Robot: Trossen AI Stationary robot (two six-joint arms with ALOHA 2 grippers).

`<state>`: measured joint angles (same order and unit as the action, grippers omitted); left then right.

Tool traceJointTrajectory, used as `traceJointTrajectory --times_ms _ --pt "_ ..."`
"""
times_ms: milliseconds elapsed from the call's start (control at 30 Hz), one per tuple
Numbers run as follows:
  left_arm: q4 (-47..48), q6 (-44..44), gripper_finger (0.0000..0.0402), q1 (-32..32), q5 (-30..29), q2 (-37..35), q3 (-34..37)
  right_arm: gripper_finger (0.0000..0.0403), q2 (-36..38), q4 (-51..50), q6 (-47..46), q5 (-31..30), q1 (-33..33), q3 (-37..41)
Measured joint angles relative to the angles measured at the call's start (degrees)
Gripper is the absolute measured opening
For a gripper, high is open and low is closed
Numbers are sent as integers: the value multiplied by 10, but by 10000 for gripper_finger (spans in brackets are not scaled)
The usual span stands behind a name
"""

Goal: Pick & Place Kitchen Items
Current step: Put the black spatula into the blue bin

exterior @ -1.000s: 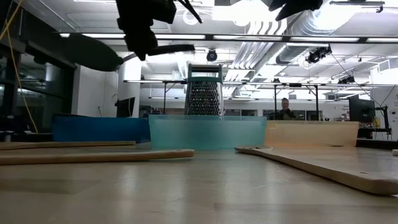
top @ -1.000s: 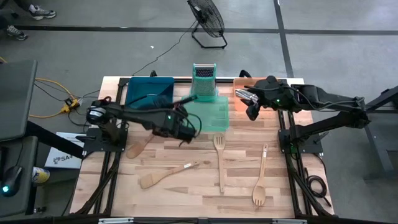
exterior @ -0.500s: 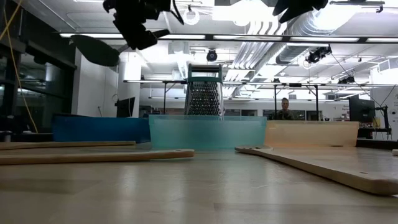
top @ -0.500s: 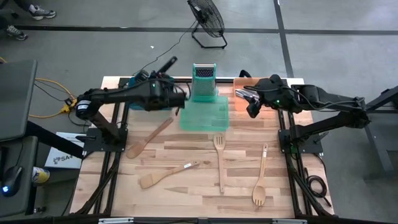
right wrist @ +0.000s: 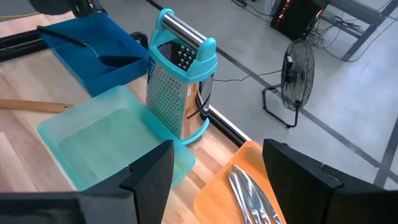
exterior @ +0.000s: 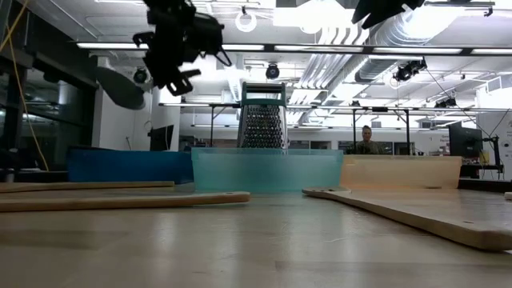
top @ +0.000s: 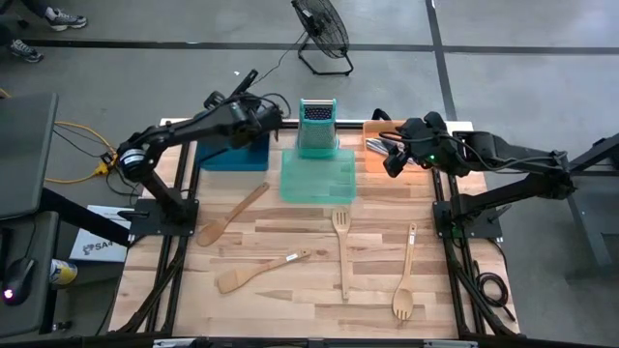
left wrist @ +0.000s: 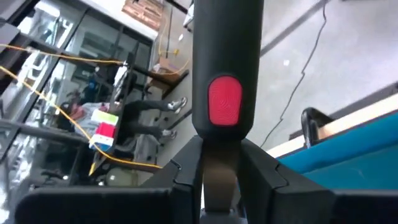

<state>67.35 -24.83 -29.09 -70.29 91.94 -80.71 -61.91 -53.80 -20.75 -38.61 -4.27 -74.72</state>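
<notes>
My left gripper point(top: 250, 101) is up over the blue tray point(top: 232, 147), shut on a black spatula with a red-tipped handle point(left wrist: 224, 102). Its blade point(exterior: 120, 86) shows left of and below the gripper point(exterior: 180, 48) in the low view. My right gripper point(top: 392, 162) hovers open above the orange tray point(right wrist: 214, 186), which holds silver cutlery point(right wrist: 249, 186). Wooden utensils lie flat on the table: two spatulas point(top: 232, 215) point(top: 263, 270), a slotted one point(top: 340, 251) and a spoon point(top: 406, 275). My left gripper pinches the black spatula's handle between its two fingers point(left wrist: 258, 171), a little below the red-tipped end point(left wrist: 224, 124). The fingers lie across the handle. The spatula is lifted clear of the table and trays, tilted, with the red end sticking out past the fingers.
A green tray point(top: 317, 176) sits between the blue and orange trays, with an upright metal grater point(top: 316, 124) at its far side. A black utensil point(right wrist: 115, 60) shows at the blue tray. A fan point(top: 324, 34) stands on the floor beyond the table.
My left gripper has carried the black spatula from beside the green tray's left edge toward the table's far left, over the blue tray, turning as it went so that the handle end now points to the far side. It has stayed shut on the handle.
</notes>
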Motion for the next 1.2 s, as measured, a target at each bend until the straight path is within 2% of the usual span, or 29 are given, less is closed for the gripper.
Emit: traceJointTrajectory --times_ms 133,267,400,533,700,800,1200 --pt "-139 157 66 -24 9 1 40 238 0 0 0 -3 0 0" --pt "-266 303 66 -44 52 1 76 238 0 0 8 -10 0 0" --pt "-335 398 66 -67 80 1 108 238 0 0 11 -10 0 0" --pt "-344 412 66 -99 128 1 133 238 0 0 11 -10 0 0" --pt "-351 413 66 -131 144 1 159 238 0 0 11 -25 0 0" --pt "-362 415 66 -142 174 1 163 238 0 0 12 -33 0 0" --pt "-419 467 66 -144 169 1 224 238 0 0 12 -34 0 0"
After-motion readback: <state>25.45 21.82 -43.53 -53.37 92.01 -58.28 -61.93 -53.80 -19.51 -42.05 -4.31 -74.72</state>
